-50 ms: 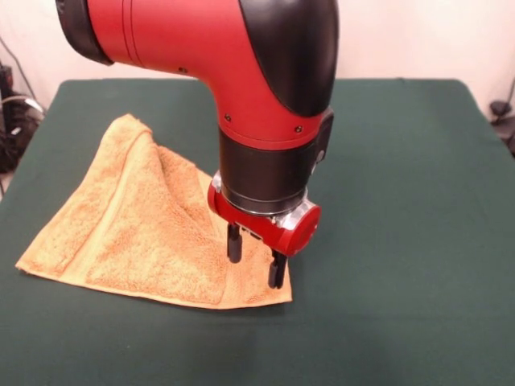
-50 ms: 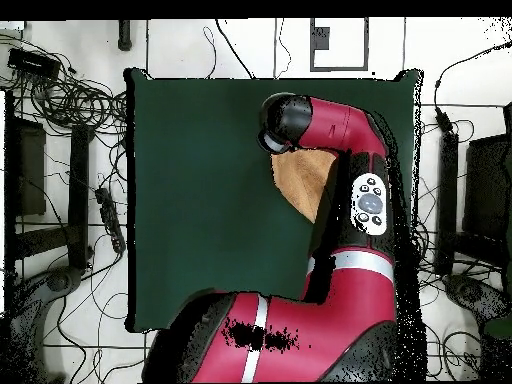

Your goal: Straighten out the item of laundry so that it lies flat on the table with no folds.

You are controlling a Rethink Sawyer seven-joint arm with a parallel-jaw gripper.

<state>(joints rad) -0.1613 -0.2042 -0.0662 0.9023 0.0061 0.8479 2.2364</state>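
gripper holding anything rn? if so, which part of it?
Nothing held. The gripper is open, fingers apart, low over the washcloth near its front right corner in the front view. No fabric is pinched between them.

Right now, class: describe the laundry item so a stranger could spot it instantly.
On the dark green table, look beneath the red and black arm's gripper. The orange-tan terry washcloth lies there, rumpled and folded, the only cloth present.
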